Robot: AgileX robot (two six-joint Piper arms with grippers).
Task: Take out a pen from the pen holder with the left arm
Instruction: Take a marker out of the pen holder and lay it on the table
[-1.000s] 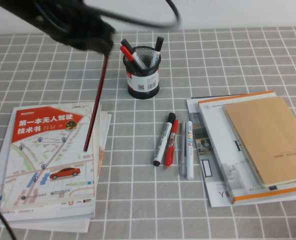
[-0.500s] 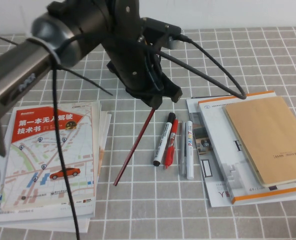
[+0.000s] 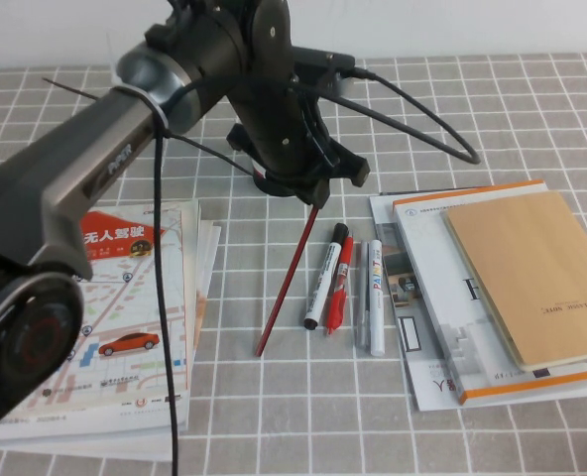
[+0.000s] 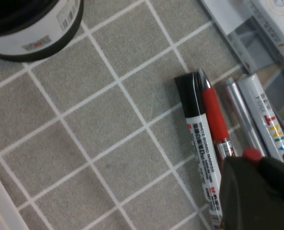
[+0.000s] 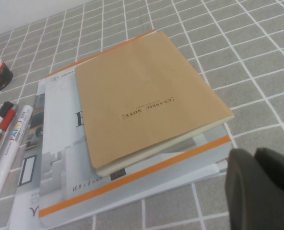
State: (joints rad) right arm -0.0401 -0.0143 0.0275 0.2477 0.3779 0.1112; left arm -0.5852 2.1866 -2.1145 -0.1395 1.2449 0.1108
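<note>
Left gripper (image 3: 316, 198) sits over the table ctr, just on the near side of the pen holder. Its jaws are pinched tight on the top end of a thin red pen (image 3: 286, 283). The pen is fully out of the holder and hangs diag.: top in the grip, lower end nearer and further left. Its tip is down by the cloth b/w the map book and the marker row; can't tell if it touches.

Pen holder (image 4: 34, 28) is a blk round pot w/ a white label band, upright, just far of the gripper. In the high view the left arm (image 3: 155, 109) covers most of it.

Just right of the hanging pen, four pens lie side by side, running near to far:
- blk-capped whiteboard marker (image 3: 321, 278)
- red marker (image 3: 339, 283), touching the blk-capped one
- slim silver pen (image 3: 360, 307)
- white paint marker (image 3: 376, 297)

Left of the pen lies a map-cover book (image 3: 125, 327) on top of other paper. On the right side there is a stack: tan notebook (image 3: 531, 273) on an orange-edged book (image 3: 512, 385).

Right gripper (image 5: 259, 187) hangs off the near-right corner of that stack, above the grey tiled cloth (image 3: 472, 109). It is seen only in its own wrist view.
</note>
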